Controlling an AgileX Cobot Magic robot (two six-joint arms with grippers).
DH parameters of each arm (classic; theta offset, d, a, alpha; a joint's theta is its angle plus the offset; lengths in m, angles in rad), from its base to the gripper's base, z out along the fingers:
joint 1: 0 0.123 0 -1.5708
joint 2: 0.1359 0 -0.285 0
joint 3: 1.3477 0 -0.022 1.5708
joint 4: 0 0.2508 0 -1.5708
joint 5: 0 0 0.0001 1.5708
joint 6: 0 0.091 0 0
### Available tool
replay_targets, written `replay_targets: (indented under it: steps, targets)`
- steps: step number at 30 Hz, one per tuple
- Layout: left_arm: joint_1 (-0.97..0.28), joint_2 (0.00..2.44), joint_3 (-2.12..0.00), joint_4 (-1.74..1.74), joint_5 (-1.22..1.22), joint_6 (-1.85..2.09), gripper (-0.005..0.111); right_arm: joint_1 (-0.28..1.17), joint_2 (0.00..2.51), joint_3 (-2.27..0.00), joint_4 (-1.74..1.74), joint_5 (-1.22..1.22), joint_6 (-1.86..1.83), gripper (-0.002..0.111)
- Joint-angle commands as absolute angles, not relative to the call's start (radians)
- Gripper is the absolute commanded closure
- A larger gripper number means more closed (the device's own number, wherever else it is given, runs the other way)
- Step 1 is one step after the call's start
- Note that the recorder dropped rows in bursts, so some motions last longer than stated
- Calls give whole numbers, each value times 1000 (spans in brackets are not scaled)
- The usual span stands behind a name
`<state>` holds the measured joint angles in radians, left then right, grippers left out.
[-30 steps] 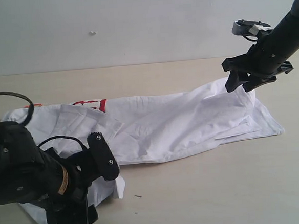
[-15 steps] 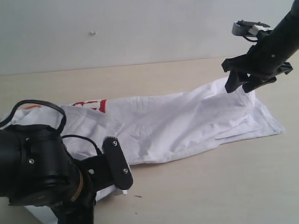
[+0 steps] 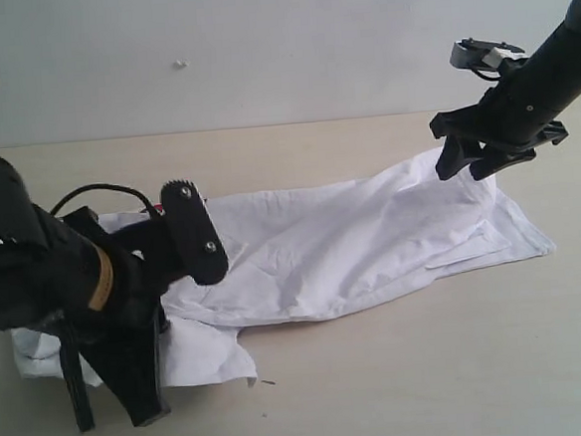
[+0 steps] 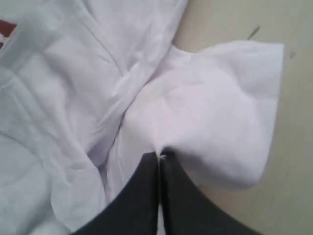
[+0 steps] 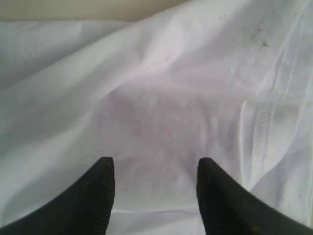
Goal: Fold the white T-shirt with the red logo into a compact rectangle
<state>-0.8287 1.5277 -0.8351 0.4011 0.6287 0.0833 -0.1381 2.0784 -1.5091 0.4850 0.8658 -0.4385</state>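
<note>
White cotton pretty much everywhere. The white T-shirt [image 3: 352,244] is sprawled in a rumpled strip across the beige surface [image 3: 431,368], running from the near left over to the right, wrinkly and nowhere near a neat rectangle.

The left end effector [image 4: 160,155] has its two dark fingers pressed tight together, pinching a bunched fold of the shirt at the near-left end. You can see the cloth puckering right at the tips in the left wrist view. From the exterior view the big left arm blocks most of that corner.

Only a sliver of the red logo [image 4: 5,29] peeks out at the edge of that wrist view; the rest is hidden.

The right end effector [image 3: 476,160] is at the far-right end of the shirt with its fingers [image 5: 105,169] spread apart and plain white fabric between them. I honestly can't tell whether the tips touch the cloth or just hang over it.
</note>
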Motion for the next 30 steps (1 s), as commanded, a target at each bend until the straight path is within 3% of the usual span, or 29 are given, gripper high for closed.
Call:
replay_targets:
  steps: [1, 7, 9, 12, 15, 17, 25, 28, 30]
  targets:
    - [-718, 1505, -841, 102, 642, 365, 107, -140, 2078, -1517, 493, 880, -444, 58]
    - [-691, 1517, -841, -106, 629, 588, 106, -140, 2078, -1517, 497, 893, -444, 58]
    - [-689, 1517, -841, -109, 602, 588, 99, -140, 2078, -1517, 497, 895, -444, 58]
    - [-687, 1517, -841, -109, 590, 588, 77, -140, 2078, -1517, 497, 902, -444, 58]
    - [-687, 1517, -841, -109, 590, 588, 43, -140, 2078, -1517, 497, 898, -444, 58]
    - [-687, 1507, -843, -109, 590, 588, 33, -140, 2078, -1517, 497, 893, -444, 58]
    - [-718, 1368, -847, -198, 626, 557, 37, -140, 2078, -1517, 497, 865, -444, 58]
    - [-887, 1418, -756, -139, 604, 568, 37, -140, 2078, -1517, 497, 878, -444, 58]
    - [-1005, 1424, -734, 145, 624, 373, 37, -140, 2078, -1517, 497, 885, -444, 58]
